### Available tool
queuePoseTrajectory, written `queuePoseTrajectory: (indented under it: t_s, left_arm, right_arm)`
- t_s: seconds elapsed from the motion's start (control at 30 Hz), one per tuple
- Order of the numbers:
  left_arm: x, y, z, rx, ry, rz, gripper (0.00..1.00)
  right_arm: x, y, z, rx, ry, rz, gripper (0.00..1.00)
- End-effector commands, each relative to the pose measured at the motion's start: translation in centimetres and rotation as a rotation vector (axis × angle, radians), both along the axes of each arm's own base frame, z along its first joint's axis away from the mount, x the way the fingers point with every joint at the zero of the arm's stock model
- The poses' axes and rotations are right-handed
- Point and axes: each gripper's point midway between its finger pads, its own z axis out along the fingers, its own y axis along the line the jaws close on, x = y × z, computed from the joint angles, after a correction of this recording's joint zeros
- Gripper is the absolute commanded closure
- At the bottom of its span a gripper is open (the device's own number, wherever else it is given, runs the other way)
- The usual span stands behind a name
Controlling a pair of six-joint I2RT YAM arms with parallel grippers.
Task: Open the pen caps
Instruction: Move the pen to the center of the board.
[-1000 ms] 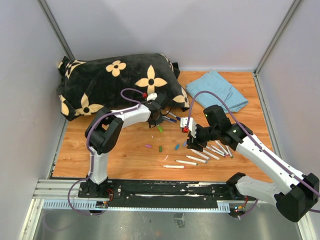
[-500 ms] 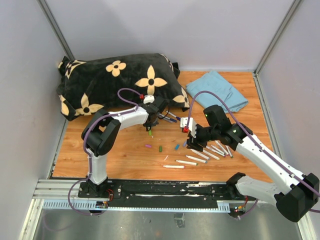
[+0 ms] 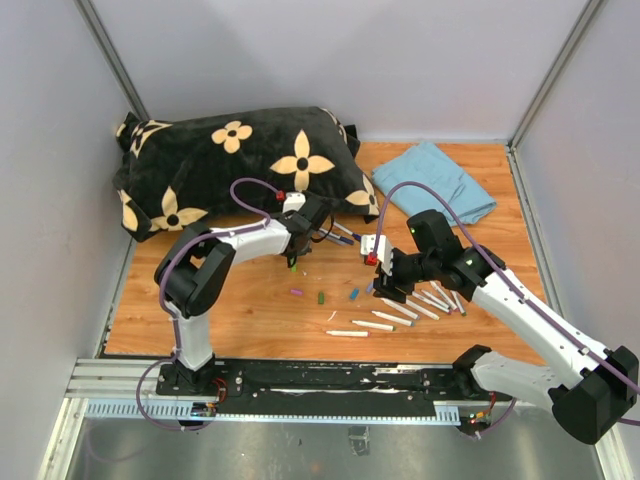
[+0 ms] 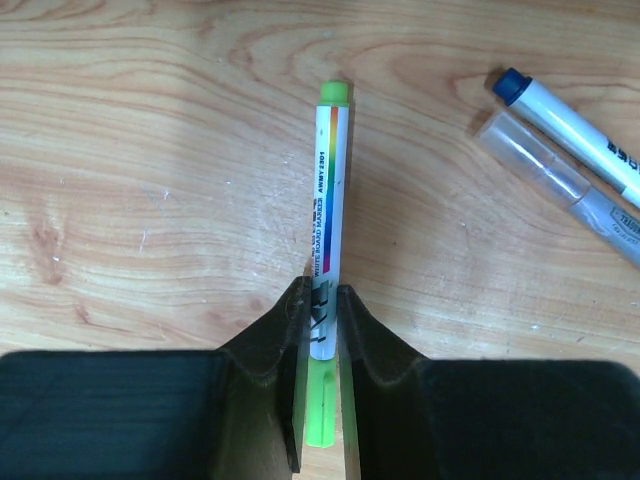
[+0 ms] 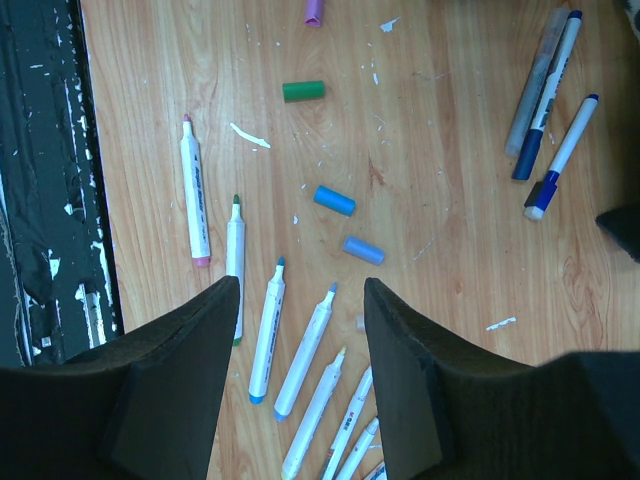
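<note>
Wooden bench (image 3: 233,309) boxed in by pale grey walls, with one black cushion (image 3: 230,160) printed with cream flowers at the far left. One folded blue cloth (image 3: 440,180) to the right of the cushion. Close to the cushion's near right corner, left end effector (image 4: 320,300) clamped on the white barrel of one green marker (image 4: 328,200), fingers (image 4: 285,330) pinching just where the barrel meets the long green cap (image 4: 320,410), cap on. "WHITE BOARD MARKER" legible lengthwise on that barrel beside a rainbow stripe; the code after it too small to read surely. Three slim pens (image 5: 550,90) just right of the held marker, also near the cushion: two with dark blue caps on, one clear-grey, lettering on them too blurred to read. Farther from the cushion, toward the arm bases, four loose pen caps (image 3: 321,297) lying apart on the wood: one purple cap (image 5: 314,10), one dark green cap (image 5: 303,91), two blue caps (image 5: 334,200). Right end effector (image 5: 300,285) poised above this patch, jaws apart, nothing between them. Beneath it, farthest from the cushion, at least seven uncapped white markers (image 5: 193,190) fanned side by side, with pink, green and blue tips visible, some partly hidden behind the black fingers.
</note>
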Motion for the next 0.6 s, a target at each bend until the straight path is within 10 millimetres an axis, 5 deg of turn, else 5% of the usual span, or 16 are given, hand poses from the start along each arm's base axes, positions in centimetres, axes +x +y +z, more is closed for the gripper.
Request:
queuePoseTrajectory:
  t_s: [0.0,0.57]
  left_arm:
    - [-1.24,1.82,-0.99,0.026,0.053,-0.014,0.81]
    - [-1.85,2.37,-0.97,-0.018,0.047,-0.092,0.79]
  right_arm:
    - [0.2,-0.4,-0.45,0.0,0.007,-0.014,0.46]
    - [0.17,-0.42,-0.53,-0.001,0.011,-0.014,0.46]
